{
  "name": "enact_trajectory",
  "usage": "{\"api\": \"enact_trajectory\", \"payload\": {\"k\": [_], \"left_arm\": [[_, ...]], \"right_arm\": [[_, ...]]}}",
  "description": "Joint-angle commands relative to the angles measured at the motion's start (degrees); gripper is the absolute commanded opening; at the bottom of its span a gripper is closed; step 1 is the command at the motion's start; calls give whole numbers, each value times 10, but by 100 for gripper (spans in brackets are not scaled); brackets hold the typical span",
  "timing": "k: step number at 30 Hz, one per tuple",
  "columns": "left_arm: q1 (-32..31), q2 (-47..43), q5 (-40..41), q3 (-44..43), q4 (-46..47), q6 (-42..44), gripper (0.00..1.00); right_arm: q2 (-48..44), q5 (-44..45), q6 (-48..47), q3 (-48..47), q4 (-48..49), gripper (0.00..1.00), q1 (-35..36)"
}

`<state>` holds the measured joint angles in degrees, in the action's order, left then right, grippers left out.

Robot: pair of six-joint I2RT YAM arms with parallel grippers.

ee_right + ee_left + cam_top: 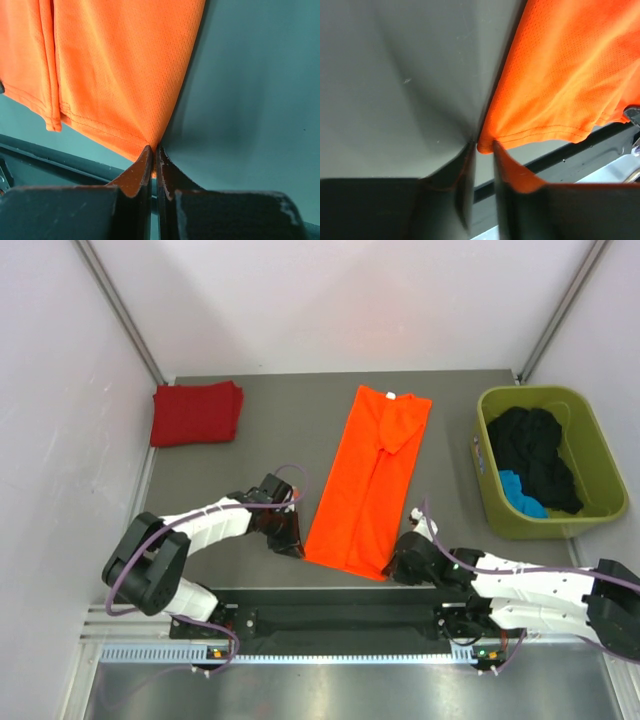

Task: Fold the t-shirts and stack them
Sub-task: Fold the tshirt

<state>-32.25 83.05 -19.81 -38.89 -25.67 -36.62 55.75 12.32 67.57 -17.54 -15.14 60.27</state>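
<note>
Left gripper (pixel 291 543): jaws pinched on the lower-left hem corner of the orange t-shirt (pixel 365 480); right gripper (pixel 397 566): pinched likewise on the lower-right hem corner. The orange t-shirt lies as a narrow strip at centre frame, its long axis running from both grippers up to the collar at upper centre, each arm equally near its own corner; dark red t-shirt (pixel 196 413), folded, upper left, well apart. Olive tub (pixel 545 528), right of frame: holds black garments (pixel 540 450) and one blue piece (pixel 522 495).

Bright even light, soft shadows; orange t-shirt (pixel 570 75) glow tints blurred left tool (pixel 483 147), right tool (pixel 152 149).
</note>
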Motion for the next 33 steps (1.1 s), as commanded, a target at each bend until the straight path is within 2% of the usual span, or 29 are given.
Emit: {"api": "enact_trajectory", "payload": {"k": [1,3,4,13,18,24,33], "left_arm": [[-3,-1,-7,9,44,-7,13],[-7,-9,-21,16,54,-17,1],[-11,-11,-23,17,62,-28,0],[-44,-55,1,24,39,-101,0],[-69,-76,8,36,34,-133,0],[-75,-59,5,8,32,-131,0],[-74,4,23,-82,-8,-109,0]], "right_arm": [[-12,-1,-8,15,-39,0,9],[-22,-5,-16,15,-43,0,9],[-25,-9,-20,13,-42,0,11],[-13,-39,-39,-29,-128,0,13],[-56,-42,-20,-26,-171,0,30],[-100,-24,-12,-38,-191,0,31],[-39,0,-54,-88,-198,0,16]]}}
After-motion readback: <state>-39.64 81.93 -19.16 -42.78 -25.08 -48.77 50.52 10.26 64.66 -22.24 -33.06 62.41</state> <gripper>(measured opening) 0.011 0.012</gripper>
